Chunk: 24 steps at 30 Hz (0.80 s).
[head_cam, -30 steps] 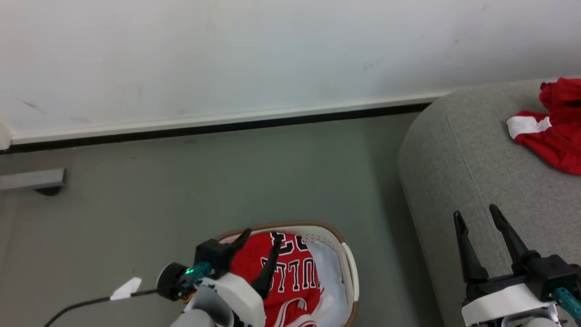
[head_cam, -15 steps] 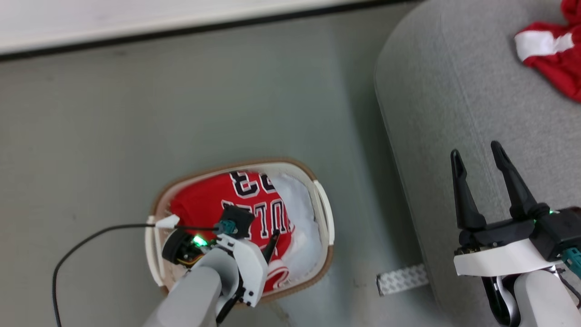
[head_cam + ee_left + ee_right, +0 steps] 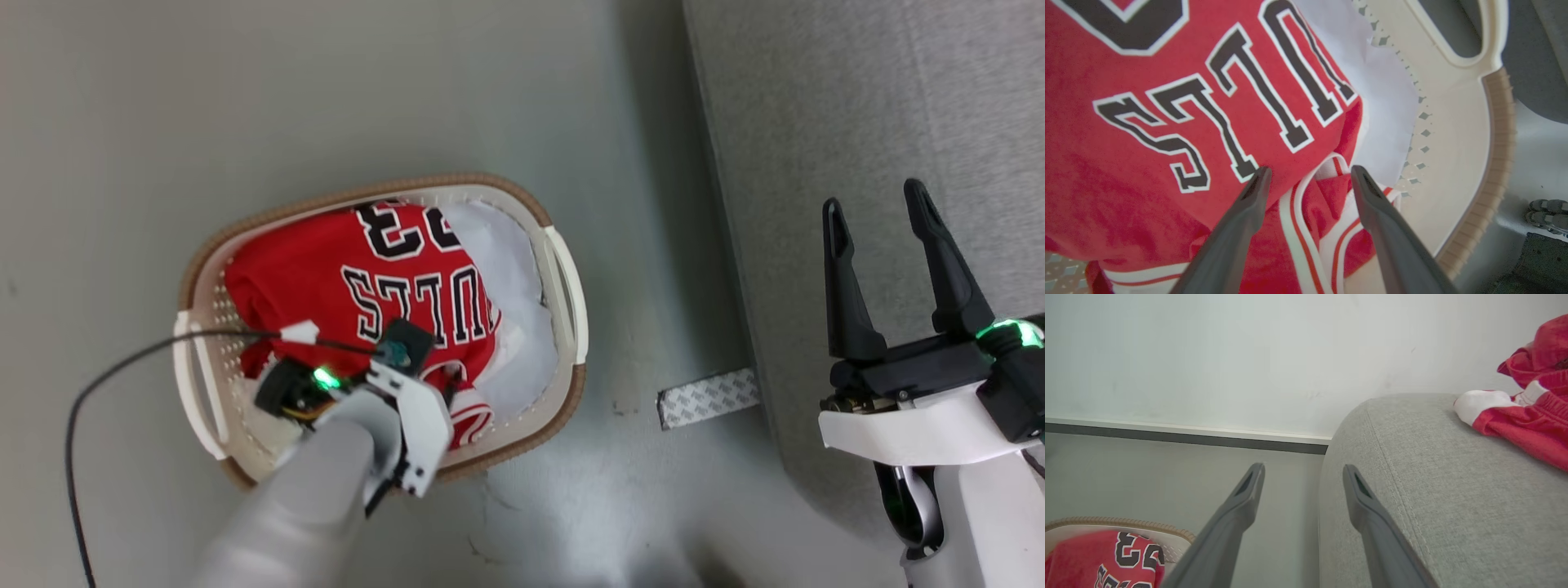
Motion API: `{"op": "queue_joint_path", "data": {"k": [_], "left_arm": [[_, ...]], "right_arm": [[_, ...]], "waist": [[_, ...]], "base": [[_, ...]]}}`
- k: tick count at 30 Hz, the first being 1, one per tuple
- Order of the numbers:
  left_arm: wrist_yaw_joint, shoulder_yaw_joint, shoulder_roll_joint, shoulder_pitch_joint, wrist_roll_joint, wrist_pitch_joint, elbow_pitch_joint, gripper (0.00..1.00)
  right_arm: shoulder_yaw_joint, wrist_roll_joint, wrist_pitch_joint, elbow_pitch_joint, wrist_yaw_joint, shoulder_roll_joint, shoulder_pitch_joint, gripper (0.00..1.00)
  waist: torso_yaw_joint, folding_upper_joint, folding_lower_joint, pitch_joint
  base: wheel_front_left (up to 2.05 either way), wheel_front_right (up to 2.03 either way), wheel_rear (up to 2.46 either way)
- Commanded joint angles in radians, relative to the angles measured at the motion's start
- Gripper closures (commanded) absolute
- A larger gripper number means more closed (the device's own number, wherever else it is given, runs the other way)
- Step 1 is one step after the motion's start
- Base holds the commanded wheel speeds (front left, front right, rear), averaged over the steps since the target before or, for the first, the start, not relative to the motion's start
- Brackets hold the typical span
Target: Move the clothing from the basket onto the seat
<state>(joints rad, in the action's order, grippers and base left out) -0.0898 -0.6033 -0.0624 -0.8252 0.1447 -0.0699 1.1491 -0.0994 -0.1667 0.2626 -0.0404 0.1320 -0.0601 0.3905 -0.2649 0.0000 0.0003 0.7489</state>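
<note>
As left tool gapes, jersey hem — basket rim

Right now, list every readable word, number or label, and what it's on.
"ULLS": black, white-edged letters on the red jersey in the basket, upside down in the head view; any letter before them is hidden by a fold.
"23": on the same jersey.
The floor strip: patterned, nothing readable.

text log | red jersey | letters "ULLS" | number "23" | both upside down
</note>
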Motion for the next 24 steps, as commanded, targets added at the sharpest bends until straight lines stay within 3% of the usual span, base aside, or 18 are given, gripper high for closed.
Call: {"op": "queue_joint_path", "data": {"k": [1, 15, 16, 18, 19, 24], "left_arm": [[0.005, 0.000, -0.016, -0.029, -0.007, -0.002, 0.009, 0.00], [0.032, -0.028, -0.018, -0.174, -0.020, -0.075, 0.094, 0.00], [0.035, -0.028, -0.017, -0.178, -0.016, -0.085, 0.095, 0.27], [0.038, -0.030, -0.016, -0.187, -0.014, -0.108, 0.099, 0.94], [0.036, -0.035, -0.016, -0.190, -0.017, -0.114, 0.101, 1.00], [0.030, -0.035, -0.010, -0.172, 0.001, -0.140, 0.113, 1.00]], "right_arm": [[-0.002, 0.010, 0.003, 0.008, -0.002, 0.004, 0.018, 0.00], [-0.027, 0.002, 0.003, 0.082, -0.002, 0.010, 0.062, 0.00], [-0.028, 0.001, 0.003, 0.084, -0.002, 0.010, 0.062, 0.00], [-0.030, -0.002, 0.003, 0.085, -0.002, 0.011, 0.063, 0.00], [-0.030, -0.003, 0.003, 0.081, -0.002, 0.011, 0.064, 0.00], [-0.020, -0.025, 0.003, 0.060, -0.002, 0.011, 0.055, 0.00]], "waist": [[-0.001, 0.0000, -0.0003, 0.049], [0.013, 0.0000, -0.0003, 0.190], [0.013, 0.0000, -0.0003, 0.193], [0.010, 0.0000, -0.0003, 0.197], [0.009, 0.0000, -0.0003, 0.196], [0.017, 0.0000, -0.0003, 0.152]], "base": [[0.00, 0.00, 0.00], [0.00, 0.00, 0.00], [0.00, 0.00, 0.00], [0.00, 0.00, 0.00], [0.00, 0.00, 0.00], [0.00, 0.00, 0.00]]}}
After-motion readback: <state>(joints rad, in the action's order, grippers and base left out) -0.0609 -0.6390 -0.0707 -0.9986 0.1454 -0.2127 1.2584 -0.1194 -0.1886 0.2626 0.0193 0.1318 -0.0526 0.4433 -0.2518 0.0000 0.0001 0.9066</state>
